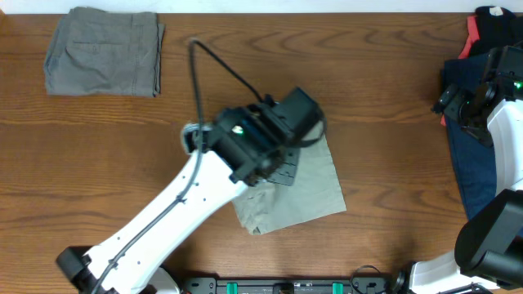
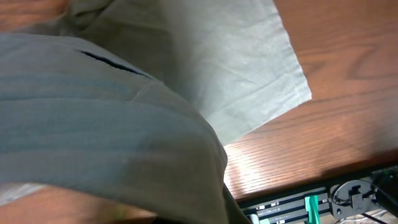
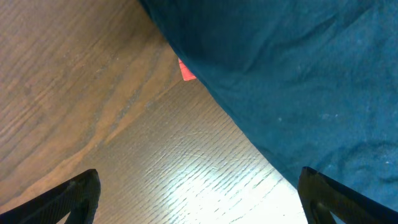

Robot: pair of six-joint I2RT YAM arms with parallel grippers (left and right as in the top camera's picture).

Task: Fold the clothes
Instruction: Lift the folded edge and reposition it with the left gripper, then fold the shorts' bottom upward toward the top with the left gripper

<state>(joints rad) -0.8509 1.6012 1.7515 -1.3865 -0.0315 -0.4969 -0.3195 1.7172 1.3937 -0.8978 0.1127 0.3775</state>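
The pale khaki shorts lie partly folded at the table's middle. My left gripper sits over their upper left part. In the left wrist view a lifted fold of the shorts hangs right in front of the camera and hides the fingers, above the flat layer; the gripper seems shut on that fold. My right gripper is at the far right beside a navy garment. In the right wrist view its fingers are wide open and empty over bare wood, the navy cloth next to them.
Folded grey shorts lie at the back left corner. A red garment and a black one lie at the back right with the navy one. The table's front edge and a black rail are close to the shorts.
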